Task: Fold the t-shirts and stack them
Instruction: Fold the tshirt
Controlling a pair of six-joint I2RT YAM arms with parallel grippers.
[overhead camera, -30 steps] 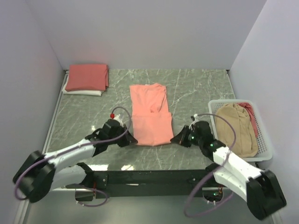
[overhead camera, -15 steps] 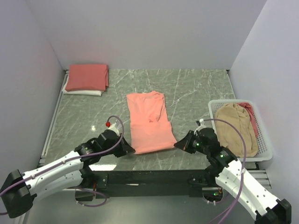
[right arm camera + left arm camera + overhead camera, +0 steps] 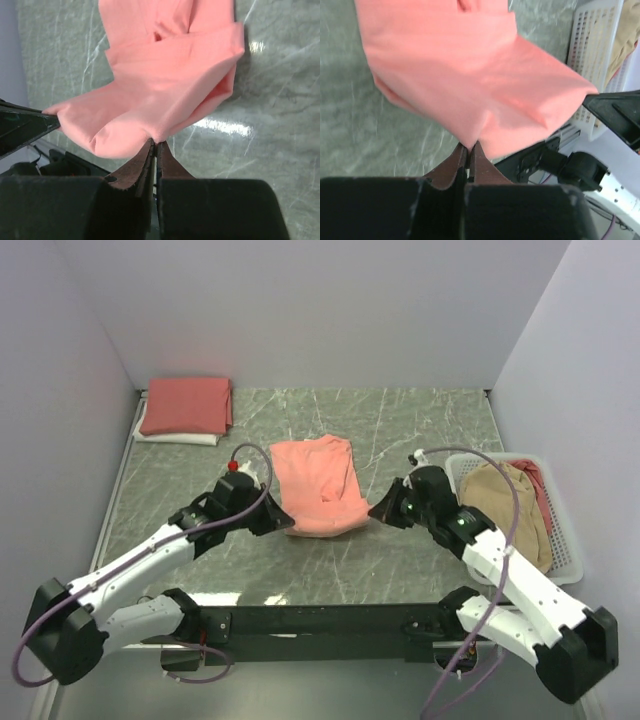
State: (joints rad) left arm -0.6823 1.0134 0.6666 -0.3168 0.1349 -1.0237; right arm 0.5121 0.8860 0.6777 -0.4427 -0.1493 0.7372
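A salmon-pink t-shirt (image 3: 318, 483) lies in the middle of the table with its near hem lifted. My left gripper (image 3: 282, 524) is shut on the hem's left corner (image 3: 468, 142). My right gripper (image 3: 374, 513) is shut on the right corner (image 3: 156, 140). In both wrist views the pink cloth (image 3: 165, 80) hangs off the pinched tips above the marble. A folded pink t-shirt (image 3: 187, 404) rests on a folded white one (image 3: 176, 437) at the back left. A tan t-shirt (image 3: 507, 513) fills the basket, with a pink one (image 3: 540, 480) behind it.
The white lattice basket (image 3: 566, 552) stands at the right edge of the green marble table (image 3: 420, 430). White walls close in the back and both sides. A black rail (image 3: 320, 620) with the arm bases runs along the near edge.
Both grippers have carried the shirt's near hem up and away from the front edge towards the back, so the lower half is now raised off the table. Both grips held.
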